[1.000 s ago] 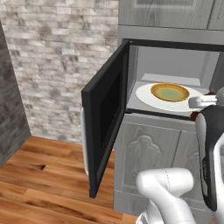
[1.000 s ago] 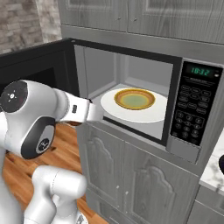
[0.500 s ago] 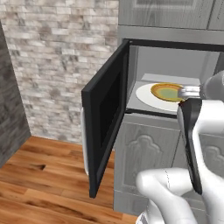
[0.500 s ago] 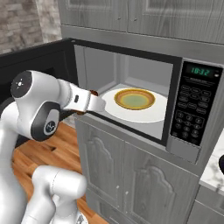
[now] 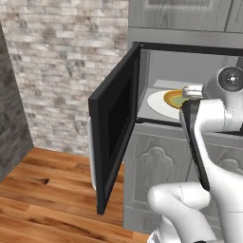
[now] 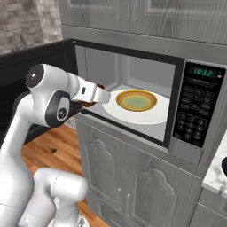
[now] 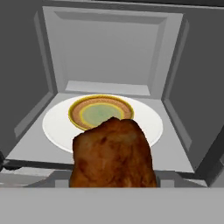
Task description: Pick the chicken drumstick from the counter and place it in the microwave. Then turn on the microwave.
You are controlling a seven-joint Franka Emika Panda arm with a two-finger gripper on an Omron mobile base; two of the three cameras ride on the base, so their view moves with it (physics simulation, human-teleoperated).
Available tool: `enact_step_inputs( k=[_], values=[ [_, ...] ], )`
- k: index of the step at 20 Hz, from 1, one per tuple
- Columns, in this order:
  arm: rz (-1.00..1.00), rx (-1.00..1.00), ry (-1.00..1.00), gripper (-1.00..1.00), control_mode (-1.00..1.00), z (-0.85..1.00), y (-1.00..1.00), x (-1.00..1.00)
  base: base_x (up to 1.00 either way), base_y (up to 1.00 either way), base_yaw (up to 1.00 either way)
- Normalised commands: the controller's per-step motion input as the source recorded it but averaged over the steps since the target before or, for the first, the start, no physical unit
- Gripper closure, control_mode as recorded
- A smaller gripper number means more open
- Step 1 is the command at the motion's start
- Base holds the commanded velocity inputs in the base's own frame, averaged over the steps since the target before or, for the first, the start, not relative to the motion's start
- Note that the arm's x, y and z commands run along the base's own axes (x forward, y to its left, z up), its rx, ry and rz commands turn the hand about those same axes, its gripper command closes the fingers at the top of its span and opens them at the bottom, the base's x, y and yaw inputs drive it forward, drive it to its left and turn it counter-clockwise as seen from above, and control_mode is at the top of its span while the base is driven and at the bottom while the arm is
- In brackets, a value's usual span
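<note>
The chicken drumstick (image 7: 113, 153) sits clamped in the jaws at the mouth of the microwave (image 6: 133, 66), low in the hand view with the cavity straight ahead, so the hand appears lined up to carry the meat in over the sill. The fingertips themselves are hidden behind the meat, but the drumstick hanging fixed in front of the camera, off any surface, shows it is grasped, not resting. The door (image 5: 114, 142) stands swung wide to the left, which leaves the opening free for the arm to reach through. Inside, a yellow-brown bowl (image 7: 100, 111) already lies on the white turntable (image 7: 144, 127), slightly left of centre; as I judge it, the drumstick goes onto or just beside that bowl, and the hand needs height enough to pass its rim.

The hand view gives the best look at the meat, the bowl's rings and the bare cavity walls, yet nothing of the controls. The right base view shows the keypad (image 6: 191, 116) and the green display (image 6: 205, 72) to the right of the opening, where the later start press will happen, and it shows the gripper (image 6: 91, 99) just at the left front corner of the cavity with a sliver of reddish-brown at its end. The left base view shows how far the door swings out and the arm (image 5: 197, 137) crossing before the turntable, hiding much of the bowl
</note>
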Motion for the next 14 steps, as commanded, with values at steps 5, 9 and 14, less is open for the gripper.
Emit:
enact_step_inputs(
  k=[5, 9, 14],
  values=[
    [0.00, 0.00, 0.00, 1.00, -1.00, -0.06, 0.00, 0.47, 0.00, 0.00, 0.00],
    [0.00, 0.00, -0.01, 1.00, -1.00, -0.14, -0.03, 0.42, 0.00, 0.00, 0.00],
    [0.00, 0.00, -0.03, 1.00, -1.00, -0.21, -0.22, 0.33, 0.00, 0.00, 0.00]
  ],
)
